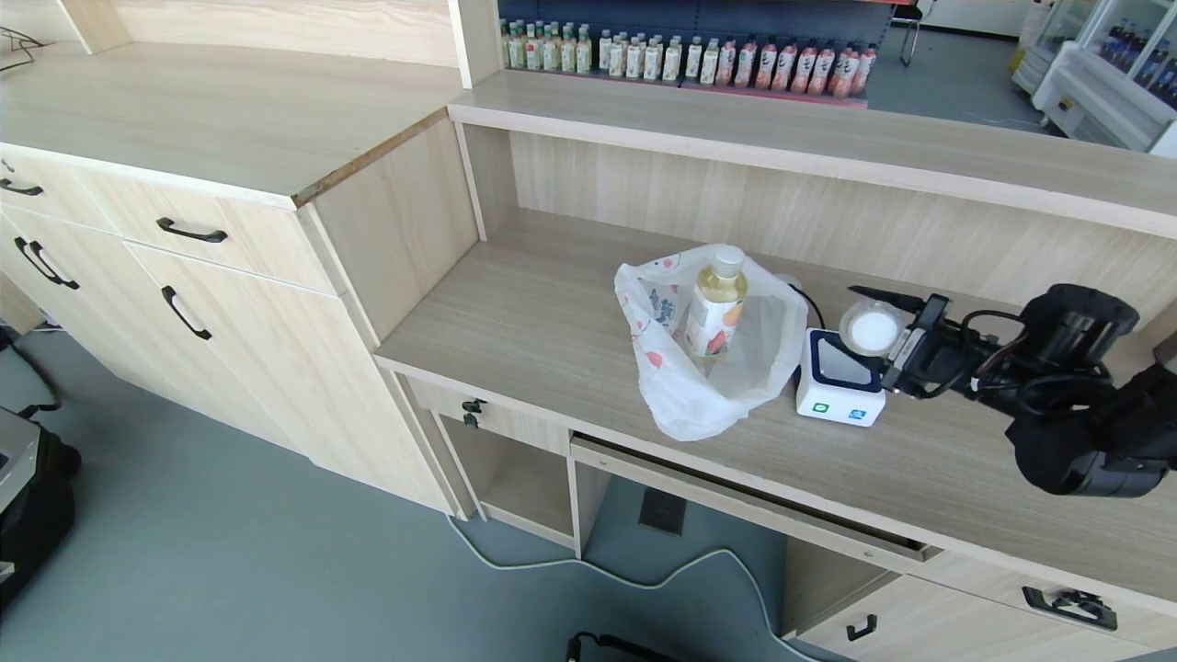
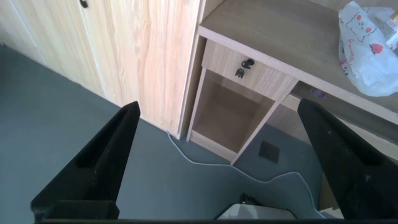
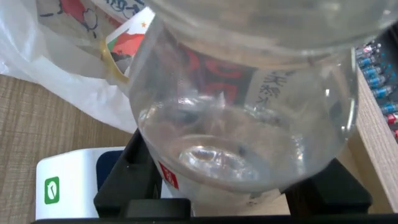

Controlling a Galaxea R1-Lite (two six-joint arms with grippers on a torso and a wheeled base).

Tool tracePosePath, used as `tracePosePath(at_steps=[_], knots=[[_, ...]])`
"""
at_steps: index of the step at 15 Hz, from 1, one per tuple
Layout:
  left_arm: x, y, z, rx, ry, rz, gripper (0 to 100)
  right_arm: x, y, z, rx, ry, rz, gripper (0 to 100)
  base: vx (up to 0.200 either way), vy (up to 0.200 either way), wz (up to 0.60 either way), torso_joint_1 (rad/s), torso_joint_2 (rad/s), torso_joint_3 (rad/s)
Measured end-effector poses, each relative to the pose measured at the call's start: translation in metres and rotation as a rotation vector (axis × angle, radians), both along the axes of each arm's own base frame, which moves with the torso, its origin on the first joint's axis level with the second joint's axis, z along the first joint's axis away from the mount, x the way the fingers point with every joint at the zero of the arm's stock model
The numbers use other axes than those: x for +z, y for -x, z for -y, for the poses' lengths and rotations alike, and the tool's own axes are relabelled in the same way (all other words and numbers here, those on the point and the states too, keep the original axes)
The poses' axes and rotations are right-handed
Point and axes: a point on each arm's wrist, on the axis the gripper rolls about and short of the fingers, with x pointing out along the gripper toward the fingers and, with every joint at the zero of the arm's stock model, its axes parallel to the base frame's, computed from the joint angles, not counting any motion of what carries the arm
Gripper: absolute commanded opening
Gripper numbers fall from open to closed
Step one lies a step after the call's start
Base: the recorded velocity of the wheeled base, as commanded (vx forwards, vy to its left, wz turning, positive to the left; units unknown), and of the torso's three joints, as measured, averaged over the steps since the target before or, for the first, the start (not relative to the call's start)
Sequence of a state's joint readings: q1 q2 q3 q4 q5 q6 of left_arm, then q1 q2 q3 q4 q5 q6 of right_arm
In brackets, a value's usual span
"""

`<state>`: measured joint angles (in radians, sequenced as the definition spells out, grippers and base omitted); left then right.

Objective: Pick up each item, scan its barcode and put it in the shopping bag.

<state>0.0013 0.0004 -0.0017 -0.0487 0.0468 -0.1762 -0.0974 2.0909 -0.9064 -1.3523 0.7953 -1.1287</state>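
Clear bottle [image 1: 870, 329] is held about upright in the right gripper [image 1: 890, 340], which is clamped around its body, with the round white end facing the head camera. From the right wrist camera we see the bottle so close that only the clear lower body and a strip of red label show. Cap and neck are cut off, and we find no barcode. The bottle hangs at about 1 o'clock from the scanner [image 1: 839, 377], a white box with a dark sloped face. We cannot tell whether the bottle touches it or floats just above. A dark cable [image 1: 814, 308] runs from behind the scanner at 11 o'clock, and its far end is lost behind the bag. The shopping bag [image 1: 685, 395] lies just beside the scanner at its 9 o'clock, with its mouth slumped open on the counter [image 1: 515, 322]. A tea bottle [image 1: 716, 303] with a white cap stands upright inside. Its foot is buried in plastic folds, and anything under it is hidden. The left gripper [image 2: 217, 106] hangs low off the counter's 8 o'clock corner over grey floor [image 2: 62, 112]. Its fingers are spread wide with nothing between them. Past them are a keyed drawer [image 2: 245, 67] and a corner of the bag.
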Motion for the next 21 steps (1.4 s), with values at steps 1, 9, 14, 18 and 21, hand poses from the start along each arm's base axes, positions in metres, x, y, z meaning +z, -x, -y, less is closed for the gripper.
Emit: tracePosePath(at_steps=[1,9,14,18,21], knots=[[0.000,0.000,0.000,0.000,0.000,0.000,100,0.018,0.012,0.001,-0.039,-0.058,-0.033,0,0.000,0.000,0.00,0.000,0.00,0.000],[0.000,0.000,0.000,0.000,0.000,0.000,100,0.107,0.188,0.011,-0.800,-0.779,-0.362,0,0.000,0.000,0.00,0.000,0.00,0.000],[0.000,0.000,0.000,0.001,0.000,0.000,100,0.109,0.211,-0.001,-0.722,-0.821,-0.207,0,0.000,0.000,0.24,0.000,0.00,-0.001],[0.000,0.000,0.000,0.001,0.000,0.000,100,0.108,0.191,-0.027,-0.554,-0.811,-0.212,0,0.000,0.000,0.60,0.002,0.00,0.002],[0.000,0.000,0.000,0.001,0.000,0.000,100,0.090,0.156,-0.045,-0.481,-0.802,-0.266,0,0.000,0.000,0.00,0.000,0.00,0.000]])
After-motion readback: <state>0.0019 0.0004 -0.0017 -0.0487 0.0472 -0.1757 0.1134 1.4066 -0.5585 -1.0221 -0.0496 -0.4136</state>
